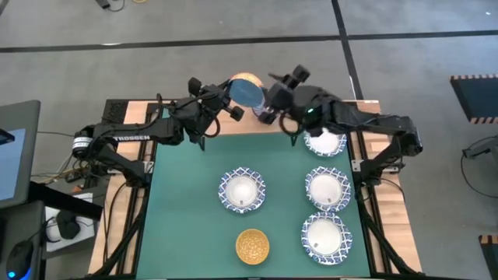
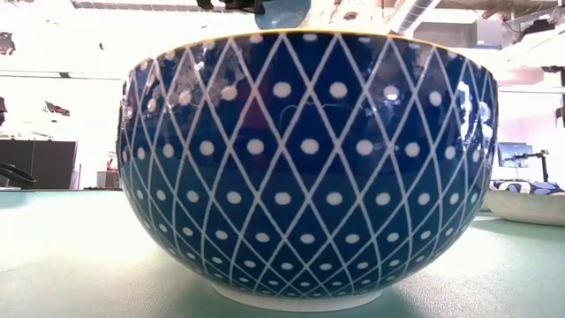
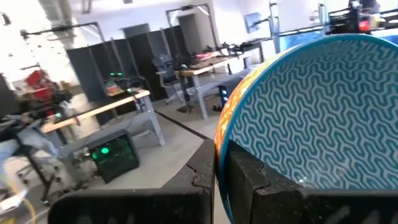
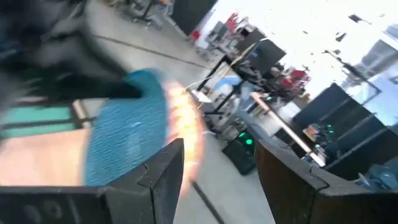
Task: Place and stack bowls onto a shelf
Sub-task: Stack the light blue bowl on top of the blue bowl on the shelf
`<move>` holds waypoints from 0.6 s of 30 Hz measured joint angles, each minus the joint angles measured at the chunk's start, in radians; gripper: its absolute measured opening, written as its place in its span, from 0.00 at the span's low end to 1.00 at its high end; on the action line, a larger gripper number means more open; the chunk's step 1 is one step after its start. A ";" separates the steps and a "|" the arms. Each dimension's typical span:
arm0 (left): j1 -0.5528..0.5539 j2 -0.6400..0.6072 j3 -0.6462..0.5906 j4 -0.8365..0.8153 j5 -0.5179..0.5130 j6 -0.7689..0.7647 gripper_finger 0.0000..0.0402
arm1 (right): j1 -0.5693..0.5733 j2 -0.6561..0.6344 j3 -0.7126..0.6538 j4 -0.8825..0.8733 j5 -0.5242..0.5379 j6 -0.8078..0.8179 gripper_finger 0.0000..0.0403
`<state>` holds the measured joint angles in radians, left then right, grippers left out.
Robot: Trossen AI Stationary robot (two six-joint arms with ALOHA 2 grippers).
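My left gripper (image 1: 231,96) is at the table's far edge, shut on a small bowl (image 1: 247,91) that is light blue with a wavy pattern inside and orange outside. The bowl fills most of the right half of the left wrist view (image 3: 311,112). My right gripper (image 1: 271,103) is open just right of that bowl, which shows blurred beside one of its fingers (image 4: 124,143); I cannot tell whether it touches. Several white bowls with blue lattice rims (image 1: 242,190) (image 1: 327,189) rest upright on the green table. I cannot make out the shelf. My left gripper holds the bowl by its rim (image 3: 221,138), one finger (image 3: 255,177) inside the bowl and the other (image 3: 198,177) on its orange outer wall. The fingers come level from the table's left. The bowl is lifted clear and tipped steeply on its side.
A yellow bowl (image 1: 252,246) stands near the front edge; its blue lattice outside fills the low view (image 2: 309,159). White bowls stand in a column on the right (image 1: 327,142) (image 1: 327,237). The green mat's left third (image 1: 183,210) is bare.
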<state>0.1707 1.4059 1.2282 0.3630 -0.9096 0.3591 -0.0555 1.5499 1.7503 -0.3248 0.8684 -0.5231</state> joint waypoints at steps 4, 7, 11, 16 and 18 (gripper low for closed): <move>-0.009 0.000 0.000 -0.001 0.012 -0.002 0.01 | -0.023 0.008 -0.002 -0.024 0.000 -0.006 0.56; -0.019 0.001 -0.001 0.004 0.015 0.000 0.01 | -0.040 0.007 -0.003 -0.050 -0.015 0.012 0.56; -0.042 0.000 0.000 0.013 0.026 -0.002 0.01 | -0.054 0.005 -0.001 -0.109 -0.017 0.066 0.55; -0.070 0.001 -0.001 0.032 0.017 -0.002 0.01 | -0.060 0.006 -0.001 -0.162 -0.021 0.130 0.51; -0.083 0.001 -0.001 0.041 -0.003 -0.012 0.01 | -0.064 0.006 -0.001 -0.167 -0.023 0.145 0.48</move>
<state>0.0874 1.4071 1.2274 0.4040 -0.9125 0.3471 -0.1191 1.5558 1.7489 -0.4921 0.8452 -0.3781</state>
